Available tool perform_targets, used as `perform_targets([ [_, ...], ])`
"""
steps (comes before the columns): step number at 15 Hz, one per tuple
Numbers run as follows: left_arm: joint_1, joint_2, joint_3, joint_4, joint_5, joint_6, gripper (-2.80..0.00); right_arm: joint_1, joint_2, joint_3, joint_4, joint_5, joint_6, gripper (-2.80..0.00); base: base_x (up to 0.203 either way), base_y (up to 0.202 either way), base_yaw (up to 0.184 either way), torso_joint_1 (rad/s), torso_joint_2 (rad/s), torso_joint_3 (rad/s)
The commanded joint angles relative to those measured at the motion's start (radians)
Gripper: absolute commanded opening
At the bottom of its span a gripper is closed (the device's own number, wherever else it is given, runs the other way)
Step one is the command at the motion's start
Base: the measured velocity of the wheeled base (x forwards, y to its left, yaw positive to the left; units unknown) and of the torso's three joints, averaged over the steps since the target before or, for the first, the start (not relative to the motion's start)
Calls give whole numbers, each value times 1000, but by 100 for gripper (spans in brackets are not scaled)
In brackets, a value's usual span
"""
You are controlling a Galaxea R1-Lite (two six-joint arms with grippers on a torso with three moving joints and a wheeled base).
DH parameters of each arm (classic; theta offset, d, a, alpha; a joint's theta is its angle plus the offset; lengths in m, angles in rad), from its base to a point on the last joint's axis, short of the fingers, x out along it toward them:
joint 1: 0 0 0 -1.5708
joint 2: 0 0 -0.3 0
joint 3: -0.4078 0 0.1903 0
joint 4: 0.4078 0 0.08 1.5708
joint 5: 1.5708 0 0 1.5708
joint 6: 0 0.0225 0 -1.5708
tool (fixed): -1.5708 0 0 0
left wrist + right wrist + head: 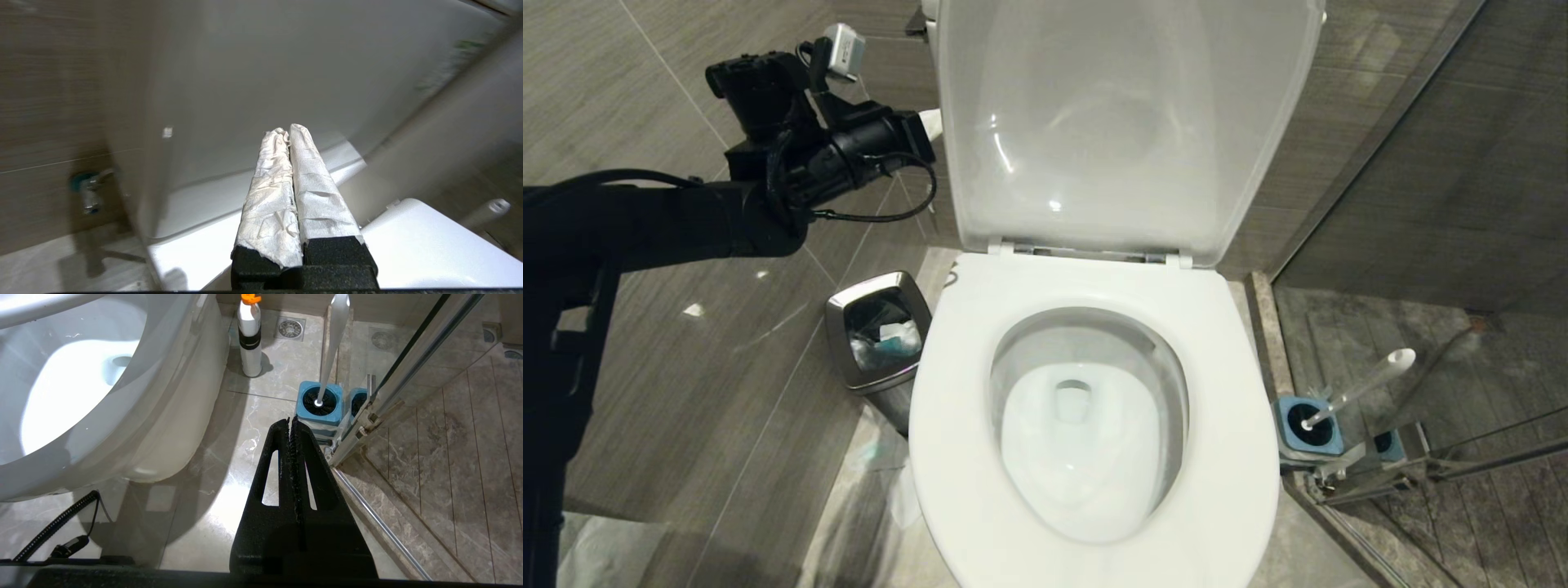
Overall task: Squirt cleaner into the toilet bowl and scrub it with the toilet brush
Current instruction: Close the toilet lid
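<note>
The toilet bowl [1258,425] stands open, white seat down and lid [1127,122] up, with pale water in the basin. The cleaner stands on the floor behind the bowl. At the bowl's right the toilet brush [1368,382] leans in a blue holder [1308,425], its white handle [336,339] rising from black bristles [318,402]. My left gripper [931,126] is raised beside the lid's left edge. It is shut and holds nothing, and its fingers [314,179] are wrapped in white paper. Shut and holding nothing too, my right gripper [290,420] hangs low over the floor by the bowl's outer wall [163,416], short of the holder.
A steel waste bin [880,331] stands left of the bowl. A white bottle with an orange cap [250,335] stands on the floor behind the bowl. A glass shower door with a metal frame [367,420] runs right beside the brush holder. A wall valve [88,192] sits by the tank.
</note>
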Motion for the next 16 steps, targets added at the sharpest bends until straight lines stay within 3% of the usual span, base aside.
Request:
perform_targets([
  [1, 10, -15, 13, 38, -51, 12, -280, 0, 1, 1, 0, 0, 0, -280, 0, 0, 0, 0, 0, 0],
  [6, 45, -64, 73, 126, -82, 48, -280, 0, 1, 1, 0, 0, 0, -280, 0, 0, 0, 0, 0, 0],
  [16, 172, -144, 90, 20, -60, 45, -280, 0, 1, 0, 0, -1, 0, -280, 0, 0, 0, 0, 0, 0],
])
